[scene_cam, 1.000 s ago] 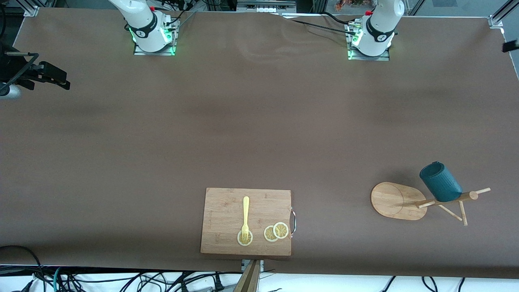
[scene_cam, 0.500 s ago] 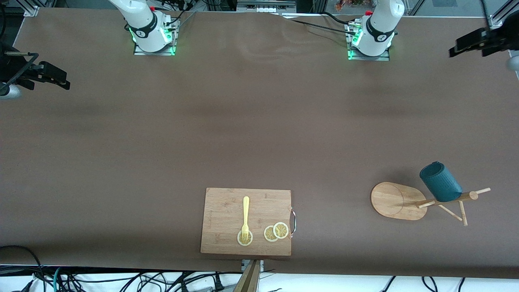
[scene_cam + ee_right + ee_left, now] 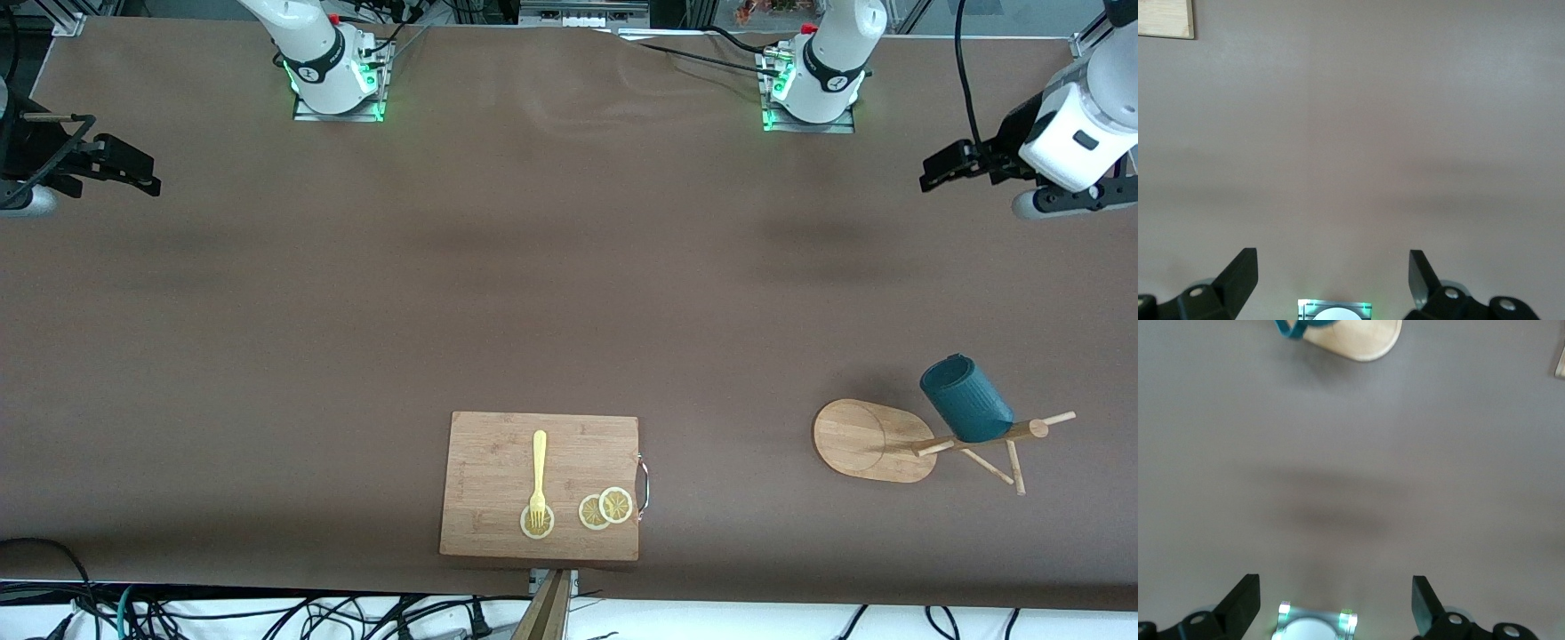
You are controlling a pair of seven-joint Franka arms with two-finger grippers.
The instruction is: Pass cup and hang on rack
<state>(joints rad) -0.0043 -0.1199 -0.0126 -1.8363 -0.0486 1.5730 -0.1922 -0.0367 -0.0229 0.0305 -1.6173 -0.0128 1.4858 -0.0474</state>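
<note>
Cup [image 3: 965, 399] hung on rack [image 3: 925, 440], left gripper [image 3: 944, 166] parted over the table [image 3: 569, 267], right gripper [image 3: 133, 173] parted over its own end.

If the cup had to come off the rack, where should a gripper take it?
Across the ribbed body of the cup, from above. It hangs tilted on a peg of the rack, body clear on both sides; its handle is hidden.

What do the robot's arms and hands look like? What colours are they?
Both arms are smooth, round and white, with black rings at the joints and green lights glowing at their bases. Black cables run along them. The left hand and right hand are black, each with two flat, pointed fingers.
</note>
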